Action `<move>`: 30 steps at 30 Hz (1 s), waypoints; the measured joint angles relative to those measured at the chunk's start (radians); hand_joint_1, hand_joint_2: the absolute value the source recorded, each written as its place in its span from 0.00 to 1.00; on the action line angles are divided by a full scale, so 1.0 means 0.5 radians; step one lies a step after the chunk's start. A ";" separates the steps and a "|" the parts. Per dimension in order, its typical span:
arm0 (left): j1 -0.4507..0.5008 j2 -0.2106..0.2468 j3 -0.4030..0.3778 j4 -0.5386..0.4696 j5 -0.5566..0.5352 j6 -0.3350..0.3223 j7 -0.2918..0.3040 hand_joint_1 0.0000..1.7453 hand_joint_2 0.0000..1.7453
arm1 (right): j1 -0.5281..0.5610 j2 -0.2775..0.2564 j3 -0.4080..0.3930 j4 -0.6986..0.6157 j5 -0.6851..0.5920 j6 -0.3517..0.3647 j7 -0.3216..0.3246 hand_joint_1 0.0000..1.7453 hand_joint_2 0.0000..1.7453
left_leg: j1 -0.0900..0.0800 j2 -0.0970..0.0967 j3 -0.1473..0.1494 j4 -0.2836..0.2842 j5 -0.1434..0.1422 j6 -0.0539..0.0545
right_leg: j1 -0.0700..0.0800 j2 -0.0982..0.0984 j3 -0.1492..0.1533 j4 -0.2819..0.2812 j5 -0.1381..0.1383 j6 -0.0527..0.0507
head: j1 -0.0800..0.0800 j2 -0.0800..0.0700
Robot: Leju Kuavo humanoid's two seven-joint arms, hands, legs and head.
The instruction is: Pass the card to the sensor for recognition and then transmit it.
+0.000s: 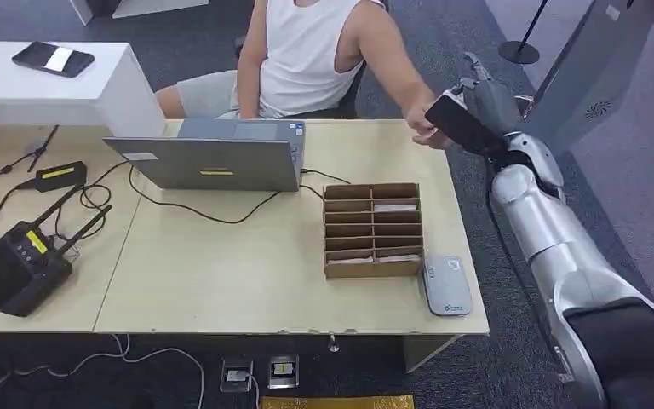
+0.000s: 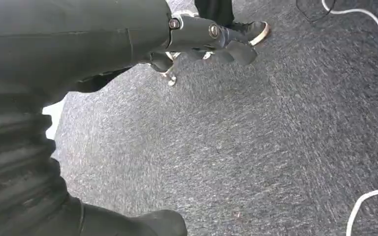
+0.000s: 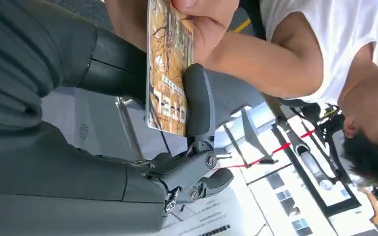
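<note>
**Card held up between my right hand and a person's hand**

From the head view, I see my right hand (image 1: 477, 106) raised past the far right corner of the pale wooden desk (image 1: 221, 273), next to the hand (image 1: 421, 129) of one seated person in a white sleeveless top (image 1: 306, 55). On the desk I count one grey laptop (image 1: 221, 158) with a yellow label I cannot read, one brown cardboard organiser with two columns of slots (image 1: 373, 230), and one flat grey card sensor (image 1: 447, 285) just beside the organiser, its small logo too tiny to read. One black router with antennas (image 1: 21, 264) and one black power brick (image 1: 60, 176) sit on the left, both with yellow stickers.

In the left wrist view, my left hand (image 2: 211, 42) hangs over grey carpet (image 2: 251, 147); its dark fingers are stretched out with nothing in them.

In the right wrist view, my right hand (image 3: 192, 147) pinches one orange-brown patterned card (image 3: 170, 69) between a bent grey finger in front and the dark thumb behind it. The person's hand grips the card's other end. The card bears large white letters and smaller print; I cannot make out the words.
</note>
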 joint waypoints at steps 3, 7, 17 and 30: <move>-0.007 -0.008 -0.002 0.000 -0.002 -0.002 0.008 0.00 1.00 | 0.000 0.014 0.003 0.044 0.006 -0.019 0.008 0.14 1.00 | 0.000 0.000 0.000 0.000 0.000 0.000 | 0.000 0.000 0.000 0.000 0.000 0.000 | 0.000 0.000; -0.010 -0.013 -0.002 0.000 -0.002 -0.002 0.015 0.00 1.00 | 0.000 0.025 0.016 0.080 0.011 -0.049 0.020 0.00 1.00 | 0.000 0.000 0.000 0.000 0.000 0.000 | 0.000 0.001 -0.001 0.000 0.000 0.000 | 0.001 0.000; -0.008 -0.016 -0.002 0.000 0.008 0.003 0.015 0.00 1.00 | 0.024 0.028 0.006 0.107 -0.346 -0.018 -0.029 0.00 1.00 | 0.000 0.001 0.001 0.000 0.000 0.000 | 0.000 0.002 -0.001 0.000 0.000 0.000 | 0.000 0.000; 0.032 0.002 -0.002 0.000 0.068 0.015 -0.029 0.00 1.00 | 0.484 -0.160 -0.145 -0.782 -1.097 0.471 0.150 0.00 1.00 | 0.000 0.001 0.001 0.001 -0.001 0.000 | 0.000 0.002 -0.001 -0.001 0.000 0.000 | -0.001 0.000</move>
